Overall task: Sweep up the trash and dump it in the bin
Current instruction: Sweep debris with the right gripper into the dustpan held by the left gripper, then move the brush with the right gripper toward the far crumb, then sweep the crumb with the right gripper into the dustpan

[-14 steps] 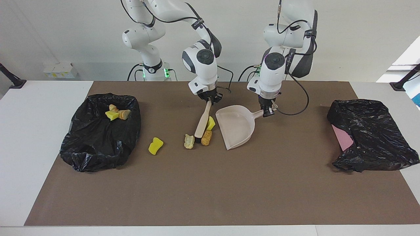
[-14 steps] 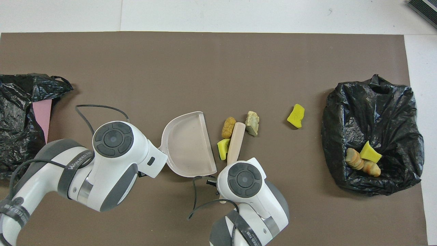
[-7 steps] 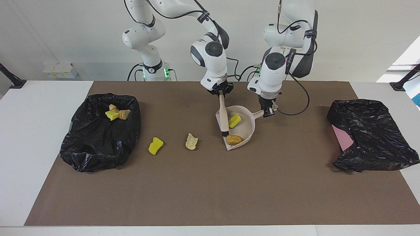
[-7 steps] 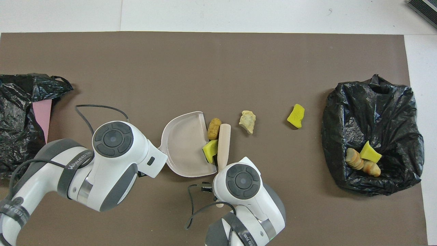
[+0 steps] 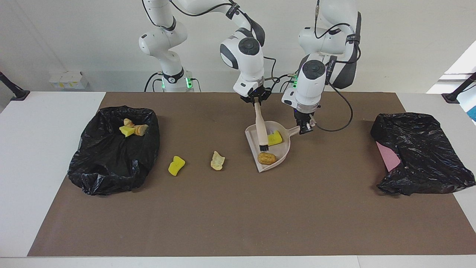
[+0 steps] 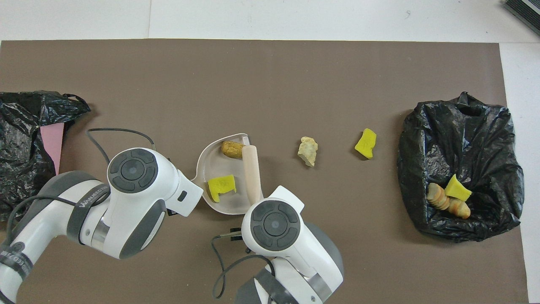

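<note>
Two scraps sit in the beige dustpan (image 5: 279, 147): a yellow sponge piece (image 5: 275, 138) and an orange-brown lump (image 5: 266, 158), w/ the brush (image 5: 261, 128) bristles lifted above the pan. Right end effector (image 5: 256, 99) is clamped on the brush handle top, left end effector (image 5: 304, 126) clamped on the dustpan handle. On the table toward the right arm's end lie a tan lump (image 5: 217, 160) & another yellow sponge (image 5: 176, 165), and three more scraps (image 5: 133, 128) are in the black bin bag (image 5: 111, 163).
</note>
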Controlling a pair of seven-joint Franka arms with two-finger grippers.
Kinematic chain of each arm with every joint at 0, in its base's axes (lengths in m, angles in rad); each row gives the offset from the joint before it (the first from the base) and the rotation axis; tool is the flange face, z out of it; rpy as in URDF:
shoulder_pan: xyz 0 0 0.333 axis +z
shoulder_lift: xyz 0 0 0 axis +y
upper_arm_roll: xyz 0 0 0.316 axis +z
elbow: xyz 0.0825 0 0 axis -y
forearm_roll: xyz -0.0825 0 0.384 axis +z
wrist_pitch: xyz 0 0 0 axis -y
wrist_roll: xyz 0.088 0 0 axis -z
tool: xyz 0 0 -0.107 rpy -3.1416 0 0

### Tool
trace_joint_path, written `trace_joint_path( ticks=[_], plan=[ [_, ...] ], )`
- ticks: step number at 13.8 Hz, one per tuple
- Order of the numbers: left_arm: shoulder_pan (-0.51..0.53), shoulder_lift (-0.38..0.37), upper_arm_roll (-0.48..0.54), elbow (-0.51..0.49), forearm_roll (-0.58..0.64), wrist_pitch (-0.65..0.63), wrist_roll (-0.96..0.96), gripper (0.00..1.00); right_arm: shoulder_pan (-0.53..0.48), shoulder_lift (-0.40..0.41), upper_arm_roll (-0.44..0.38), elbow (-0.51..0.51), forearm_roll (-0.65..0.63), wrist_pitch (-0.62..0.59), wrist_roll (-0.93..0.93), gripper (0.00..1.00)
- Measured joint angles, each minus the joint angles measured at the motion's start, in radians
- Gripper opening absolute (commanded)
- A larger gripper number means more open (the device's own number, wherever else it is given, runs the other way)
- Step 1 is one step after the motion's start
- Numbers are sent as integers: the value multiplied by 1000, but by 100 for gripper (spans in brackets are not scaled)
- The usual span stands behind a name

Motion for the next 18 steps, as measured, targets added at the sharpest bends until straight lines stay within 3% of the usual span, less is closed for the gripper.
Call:
trace_joint_path(
  ticks=[7, 14, 18],
  plan=[
    [18, 30, -3, -1, -23, 82, -14, 0, -206, 14, -7, 3, -322, -161, -4, 0],
    [13, 53, -8, 0, -25, 103, -37, 0, -364, 14, -8, -27, -444, -175, -48, 0],
    [9, 53, -12, 0, -26, 103, -46, 0, -415, -10, -6, -115, -447, -122, -129, 0]
  ],
)
